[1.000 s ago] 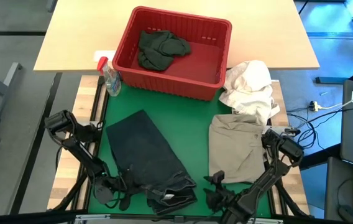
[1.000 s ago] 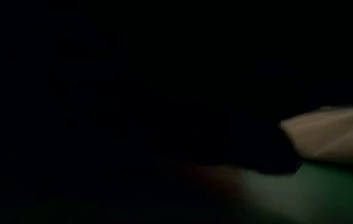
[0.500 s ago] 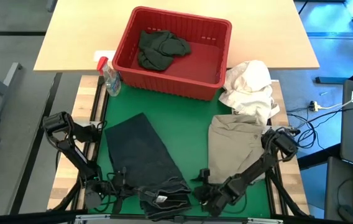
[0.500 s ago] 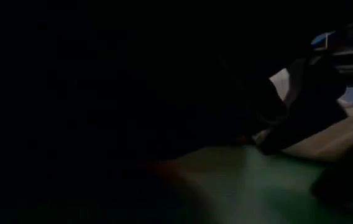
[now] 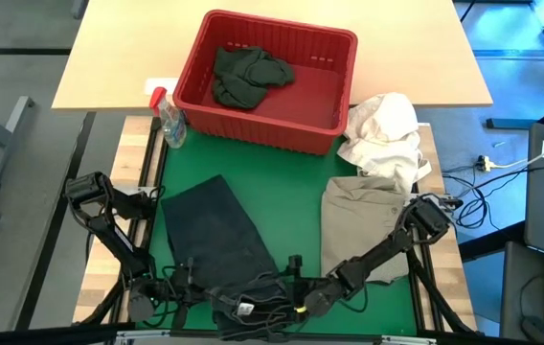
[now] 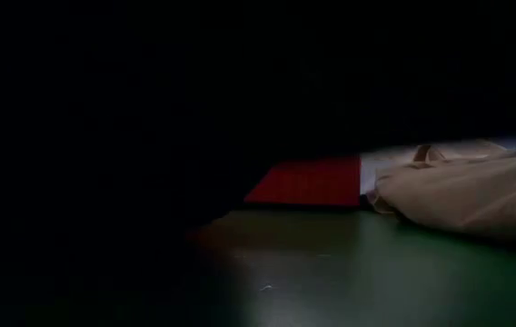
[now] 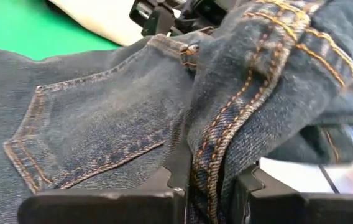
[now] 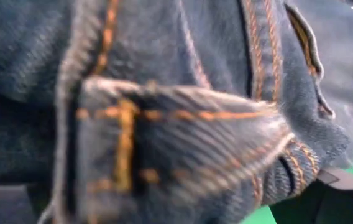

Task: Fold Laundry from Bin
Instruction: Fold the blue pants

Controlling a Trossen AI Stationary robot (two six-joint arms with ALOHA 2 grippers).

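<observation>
Denim, dark and orange-stitched, is what I am working on: from above, the jeans (image 5: 222, 244) lie on the green mat (image 5: 301, 192) on the near side of the red bin (image 5: 264, 80), which sits on the pale table with a dark green garment (image 5: 246, 75) bundled inside. My left gripper (image 5: 195, 287) is at the jeans' waistband, at the end farthest from the bin, and my right gripper (image 5: 296, 287) reaches in at the same hem from the other side. A khaki garment (image 5: 363, 225) lies beside the jeans, and a white cloth bundle (image 5: 385, 134) and a small spray bottle (image 5: 168, 117) flank the bin. At table height almost everything is black; only a strip of bin wall (image 6: 308, 182) and the khaki cloth (image 6: 462, 195) show. My left wrist view shows my fingers clamped on a thick seamed fold of denim (image 7: 214, 155). My right wrist view shows a belt loop (image 8: 164, 149) filling the frame, my jaws spread wide around the waistband. No readable label anywhere.
</observation>
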